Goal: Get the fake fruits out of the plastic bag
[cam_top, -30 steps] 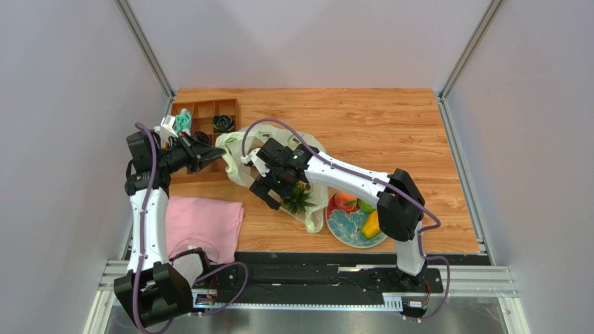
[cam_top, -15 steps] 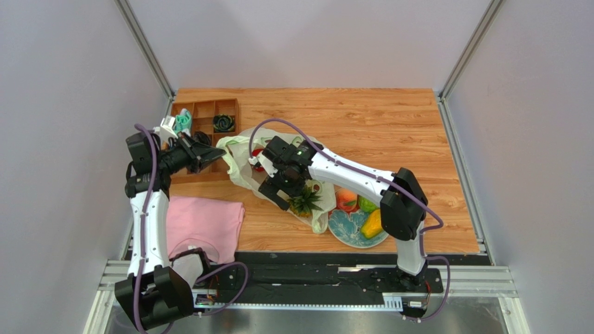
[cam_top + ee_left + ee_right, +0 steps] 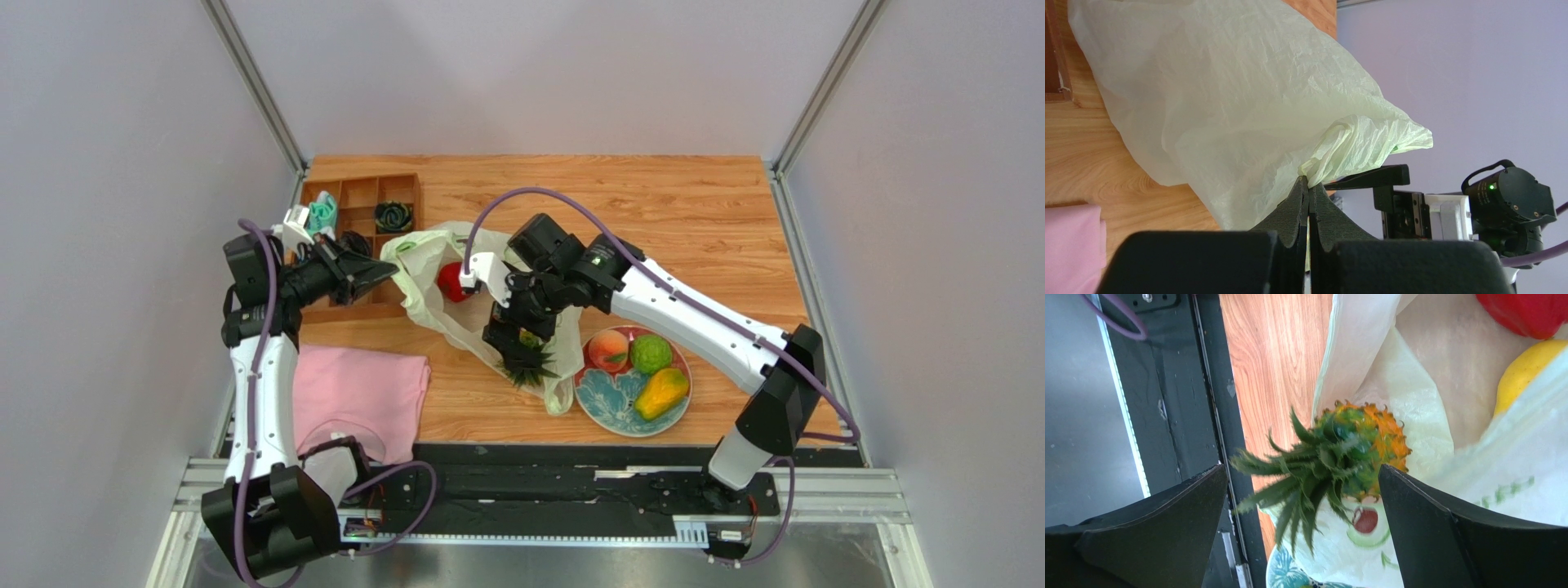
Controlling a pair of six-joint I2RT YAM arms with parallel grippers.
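1. Swinging its elbow out to the right since a second ago, the right arm has uncovered the plate (image 3: 601,414). The right gripper (image 3: 513,321) now hangs over the bag's mouth, fingers spread to their widest and holding nothing.
2. Straight below that gripper lies the pineapple (image 3: 1358,447), resting on the open lip of the plastic bag (image 3: 423,294). From the wrist view it sits between the two fingers without touching either.
3. Its long axis runs nearly along the line from finger to finger, crown towards the near edge of the table. To my eye the wrist should turn before closing, or the jaws will catch leaves.
4. Deeper in the bag are the red pepper-like fruit (image 3: 454,282) and a yellow fruit (image 3: 1524,367).
5. On the far side, the left gripper (image 3: 1309,190) is pressed shut on a bunch of the bag's rim, holding it up. The right arm is plainly the nearer one.
6. The peach (image 3: 607,353), bumpy green ball (image 3: 650,353) and mango (image 3: 662,392) already lie on the plate.
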